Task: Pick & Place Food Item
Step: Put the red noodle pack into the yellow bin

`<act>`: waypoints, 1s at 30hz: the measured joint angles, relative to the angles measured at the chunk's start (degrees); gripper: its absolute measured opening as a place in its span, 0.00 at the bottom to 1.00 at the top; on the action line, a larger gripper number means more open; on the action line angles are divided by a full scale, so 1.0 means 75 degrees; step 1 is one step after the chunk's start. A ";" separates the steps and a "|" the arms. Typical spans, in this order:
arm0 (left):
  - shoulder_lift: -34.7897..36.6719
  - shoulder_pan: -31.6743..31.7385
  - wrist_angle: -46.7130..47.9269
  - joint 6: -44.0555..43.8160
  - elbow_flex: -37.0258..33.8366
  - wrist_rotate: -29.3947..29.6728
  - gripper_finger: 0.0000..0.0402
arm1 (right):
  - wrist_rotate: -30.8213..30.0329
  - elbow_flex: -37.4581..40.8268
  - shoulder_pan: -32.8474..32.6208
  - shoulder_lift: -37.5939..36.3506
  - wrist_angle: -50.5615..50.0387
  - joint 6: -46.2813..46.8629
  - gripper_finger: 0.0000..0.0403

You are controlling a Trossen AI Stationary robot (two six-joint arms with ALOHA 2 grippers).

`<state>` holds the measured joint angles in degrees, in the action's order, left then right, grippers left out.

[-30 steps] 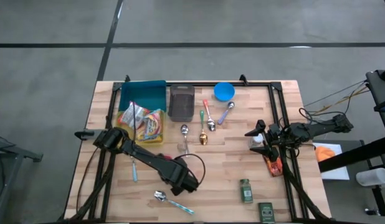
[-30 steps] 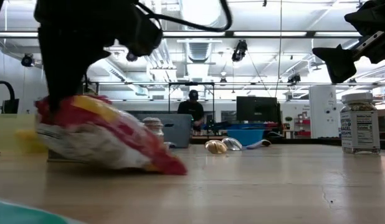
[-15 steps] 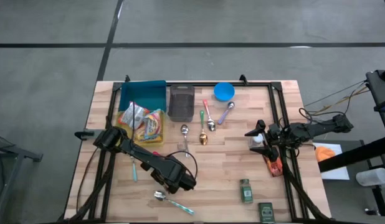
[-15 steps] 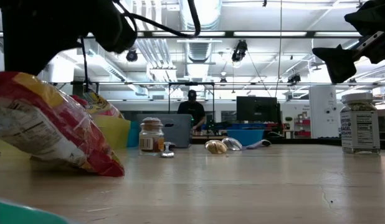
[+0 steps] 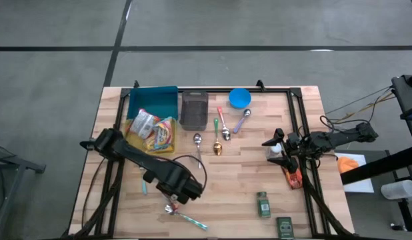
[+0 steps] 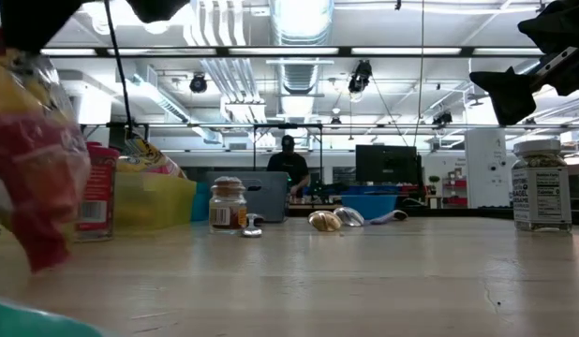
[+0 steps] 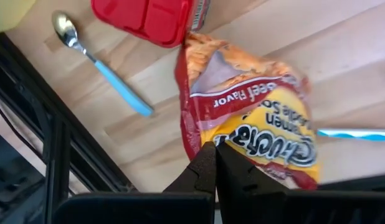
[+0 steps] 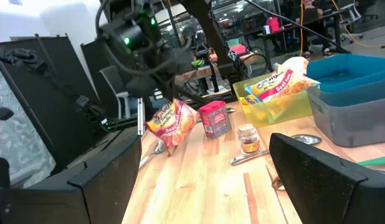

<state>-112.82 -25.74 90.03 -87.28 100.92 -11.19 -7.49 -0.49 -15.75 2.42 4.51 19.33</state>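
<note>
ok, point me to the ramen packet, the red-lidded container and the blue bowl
ramen packet (image 7: 242, 134): left wrist view, on its printed front.
red-lidded container (image 7: 152, 18): left wrist view, on the red lid.
blue bowl (image 5: 239, 98): high view, inside the bowl.

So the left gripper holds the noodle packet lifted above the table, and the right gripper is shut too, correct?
Not quite. The left gripper does hold the noodle packet lifted above the table, but the right gripper is open, its fingers wide apart with nothing between them, as the right wrist view shows.
</note>
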 joint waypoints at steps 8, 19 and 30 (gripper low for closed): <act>0.0662 0.0000 0.0001 -0.0872 -0.0017 -0.0193 0.00 | -0.0002 0.0000 0.0000 0.0000 0.0001 0.0000 0.87; 0.1550 0.0038 -0.0007 -0.1930 -0.0519 -0.1086 0.00 | -0.0002 -0.0001 0.0002 0.0000 0.0003 0.0000 0.87; 0.2554 0.0038 0.0003 -0.2573 -0.0750 -0.0879 0.00 | -0.0001 -0.0001 0.0003 0.0000 0.0003 0.0000 0.87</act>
<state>-93.66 -25.45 90.06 -106.58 95.30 -17.78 -7.50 -0.50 -15.73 2.42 4.54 19.33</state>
